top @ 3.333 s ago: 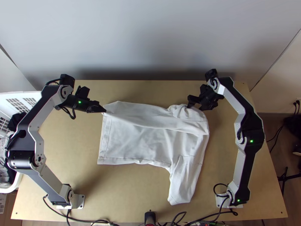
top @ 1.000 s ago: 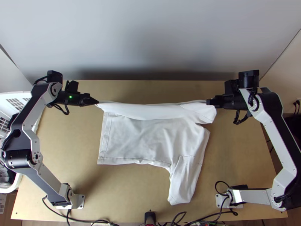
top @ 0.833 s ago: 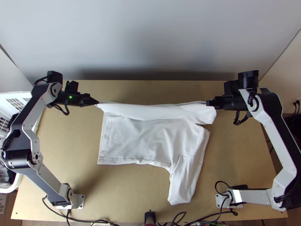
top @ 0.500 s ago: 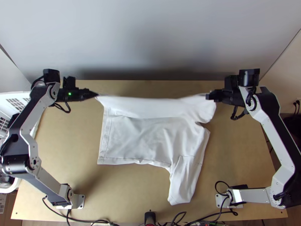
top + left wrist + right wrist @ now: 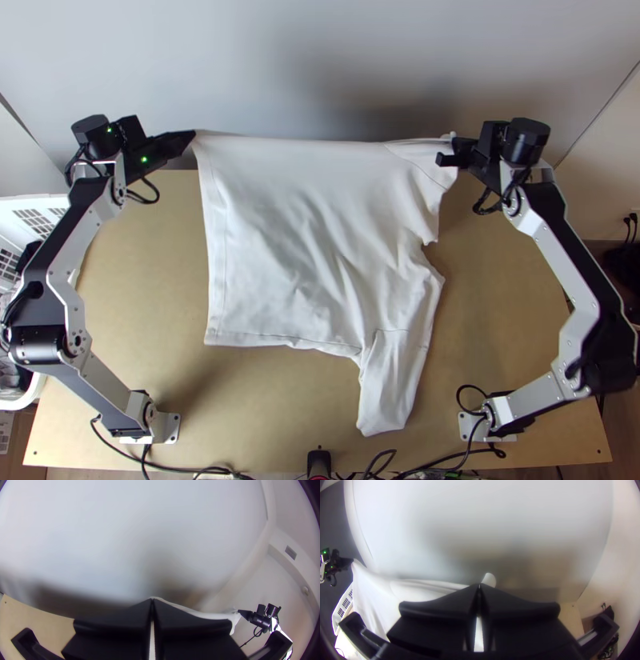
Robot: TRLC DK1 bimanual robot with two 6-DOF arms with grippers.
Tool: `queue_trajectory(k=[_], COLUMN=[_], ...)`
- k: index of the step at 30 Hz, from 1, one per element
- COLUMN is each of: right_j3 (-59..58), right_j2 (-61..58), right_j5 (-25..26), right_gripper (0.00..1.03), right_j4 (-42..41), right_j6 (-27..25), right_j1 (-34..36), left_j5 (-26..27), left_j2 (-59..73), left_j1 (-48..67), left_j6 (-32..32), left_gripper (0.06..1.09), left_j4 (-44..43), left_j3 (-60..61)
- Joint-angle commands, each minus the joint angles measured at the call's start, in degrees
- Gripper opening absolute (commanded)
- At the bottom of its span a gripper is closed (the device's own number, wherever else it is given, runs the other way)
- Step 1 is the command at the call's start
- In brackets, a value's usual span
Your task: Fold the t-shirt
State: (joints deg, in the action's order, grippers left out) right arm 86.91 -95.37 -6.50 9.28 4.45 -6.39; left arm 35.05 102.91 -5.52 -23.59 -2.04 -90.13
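Stretched between two grippers, the white t-shirt (image 5: 312, 208) has its far edge raised, while its near part and one sleeve lie on the table. My left gripper (image 5: 193, 136) is shut on the far left corner. My right gripper (image 5: 448, 152) pinches the far right part near a sleeve. In the left wrist view, my left gripper (image 5: 152, 601) has its fingers together with shirt fabric (image 5: 206, 615) running off from them. In the right wrist view, my right gripper (image 5: 479, 586) is closed on the cloth, and a bit of shirt (image 5: 489, 579) pokes out beyond the tips.
The wooden table (image 5: 264, 408) extends around the shirt's near side. Behind it stands a pale wall (image 5: 320, 64), close to both grippers. A white basket (image 5: 40, 210) with dark and grey cloth is at the left. Cables (image 5: 216, 474) run along the near edge.
Both grippers have risen and moved toward the wall, drawing the shirt's far edge up with them. The strip that hung folded over the shirt is now opened out, and the near sleeve has hardly moved.
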Motion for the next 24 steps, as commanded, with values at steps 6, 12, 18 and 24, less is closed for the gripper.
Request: queue_trajectory(k=[6, 12, 18, 24], right_j3=[-3.2, -5.0, -10.5, -10.3], right_j2=[-5.5, -8.8, -9.4, -8.8], right_j5=[1.0, 1.0, 1.1, 1.0], right_gripper=[0.03, 0.03, 0.02, 0.03], right_j4=[-6.2, -6.3, -18.1, -16.9], right_j6=[-0.2, -0.9, -3.7, -3.0], right_j1=[-0.6, -0.7, -1.2, -2.0], left_j5=[-2.4, -3.3, -4.6, -6.2], left_j2=[3.5, 4.0, 5.3, 5.4], left_j1=[1.2, 1.7, 1.6, 1.6], left_j6=[1.8, 5.4, 10.0, 11.0], left_gripper=[0.09, 0.09, 0.09, 0.09], left_j4=[-3.5, -3.4, -4.8, -6.0], left_j3=[2.4, 6.0, 11.5, 14.0])
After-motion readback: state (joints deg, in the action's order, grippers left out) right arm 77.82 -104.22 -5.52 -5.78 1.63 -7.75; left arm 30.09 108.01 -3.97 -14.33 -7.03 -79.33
